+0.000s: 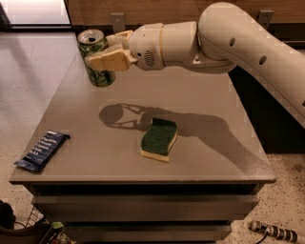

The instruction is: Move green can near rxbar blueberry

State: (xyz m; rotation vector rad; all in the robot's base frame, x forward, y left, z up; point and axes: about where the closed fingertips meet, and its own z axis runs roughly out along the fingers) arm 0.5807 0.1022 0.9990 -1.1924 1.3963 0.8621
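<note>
Mostly a grey worktop (71, 124) fills the view, with speckled floor (28, 95) beside it and wood panelling (143, 12) behind. A green-topped yellow sponge (159, 139) lies near the middle. The rxbar blueberry (43, 150) lies at the front-left corner. Over the far-left corner, the gripper (102, 59) has its jaws closed on the green can (100, 76), held above the surface, well apart from the bar.

The cream-white arm (248, 43) has thick rounded segments with small dark holes and a dotted wrist grille; its tan gripper (101, 50) sits upper left
</note>
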